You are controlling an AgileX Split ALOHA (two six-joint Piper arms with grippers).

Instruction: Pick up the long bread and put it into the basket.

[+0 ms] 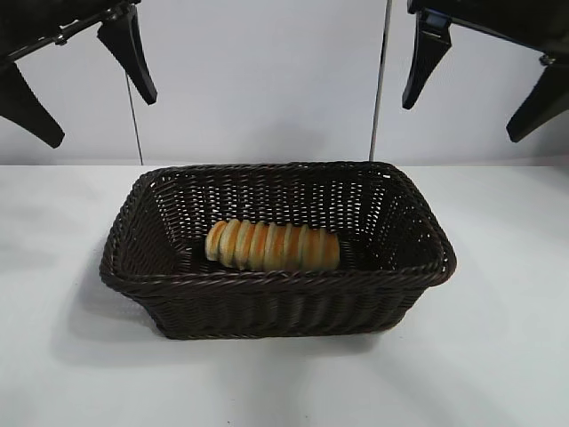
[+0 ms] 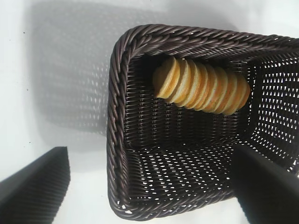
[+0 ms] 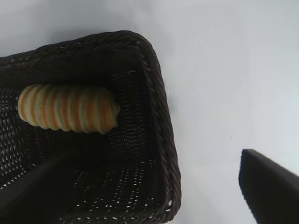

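Bread: loaf [image 1: 272, 246] lies on its side on the floor of the basket [image 1: 267, 281], along the far long wall and about midway between the short ends; nothing holds it.
Task state: judged done, since the loaf rests fully below the rim.
Left gripper [image 1: 80, 84]: raised at the exterior view's upper left, above and behind the basket's left end, fingers spread wide, nothing between them.
Right gripper [image 1: 484, 76]: raised at the upper right, above and behind the right end, fingers spread wide and empty too.
Step in hand: probably the retreat; doing it well means keeping both claws high and clear of the braided rim so the basket is not nudged.
If a re-grip were needed: come straight down over the loaf's middle with fingers across its width, because the far wall is just beside it and leaves little room on that side.
Surroundings: bare white table [image 1: 498, 356] and a pale wall behind, with two thin dark cables hanging down it.
Obstacles: none on the table; only the basket's sloping walls could catch a low fingertip.
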